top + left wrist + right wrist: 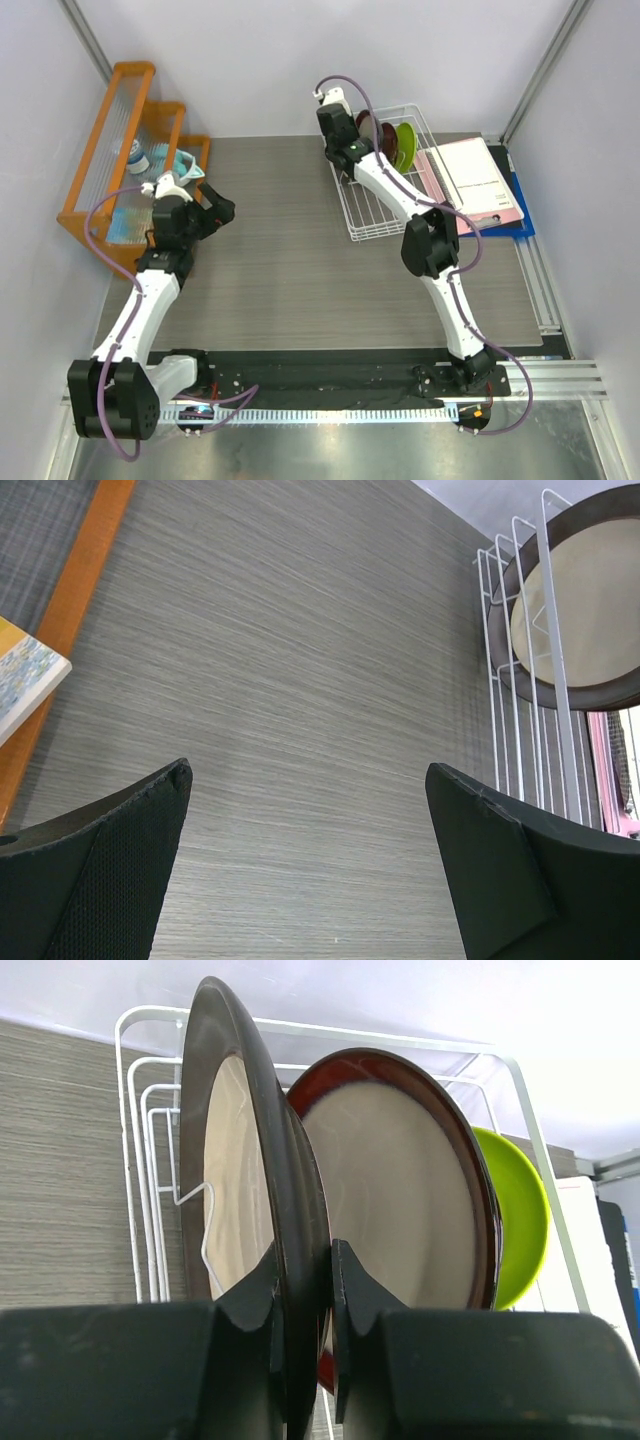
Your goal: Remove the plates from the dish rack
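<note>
While left jaws gape | grey-rimmed plate [235,1180] rim clamped between right jaws (upright)

- Grey wood-grain counter [290,270] fills the centre of the top view.
- Plain white walls [230,60] rise behind and beside it.
- Orange wooden shelf [90,155] stands at the upper left.

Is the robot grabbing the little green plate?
No, the right gripper pinches the big grey-rimmed cream plate; the small lime green plate stands untouched behind.
</note>
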